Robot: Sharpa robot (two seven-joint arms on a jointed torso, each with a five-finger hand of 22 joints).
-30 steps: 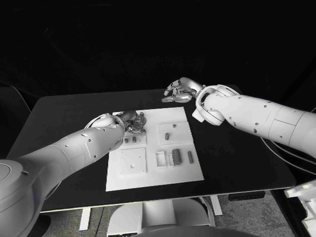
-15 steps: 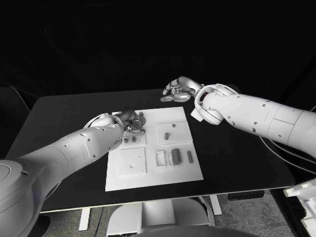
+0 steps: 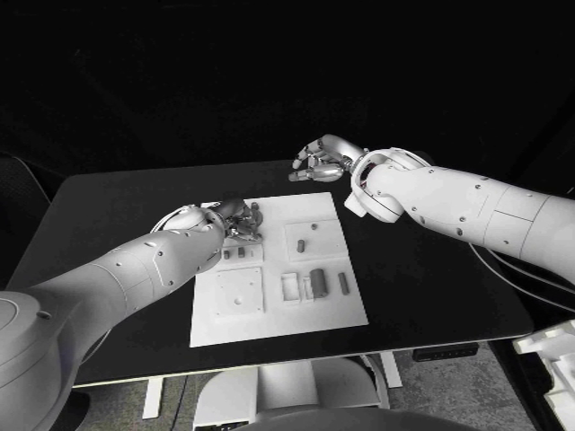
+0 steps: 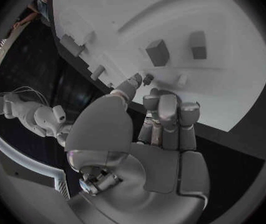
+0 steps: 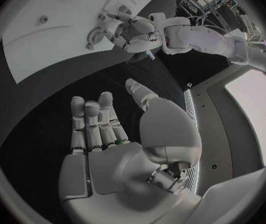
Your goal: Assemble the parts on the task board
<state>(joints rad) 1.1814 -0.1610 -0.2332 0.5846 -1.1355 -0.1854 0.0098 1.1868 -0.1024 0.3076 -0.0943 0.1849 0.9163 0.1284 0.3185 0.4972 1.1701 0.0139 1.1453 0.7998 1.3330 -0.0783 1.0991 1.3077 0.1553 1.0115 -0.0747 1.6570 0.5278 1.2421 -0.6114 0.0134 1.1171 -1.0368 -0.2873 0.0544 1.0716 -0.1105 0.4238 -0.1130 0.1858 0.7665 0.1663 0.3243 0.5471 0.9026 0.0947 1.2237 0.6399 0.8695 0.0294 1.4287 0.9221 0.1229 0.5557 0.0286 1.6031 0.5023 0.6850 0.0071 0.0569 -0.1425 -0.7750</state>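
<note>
White task board (image 3: 278, 310); left hand (image 3: 236, 220) pinches part (image 4: 148, 78), right hand (image 3: 324, 162) spread, empty.

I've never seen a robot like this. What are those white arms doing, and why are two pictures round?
It is a robot with two white arms, each ending in a silver hand. One camera on its head looks down at a black table. The round pictures come from cameras at its wrists. On the table lies a white board with small parts to put together. The left hand reaches over the board's edge, fingertips by a tiny part; whether it holds it, I cannot tell. The right hand is open above the table, holding nothing.
</note>
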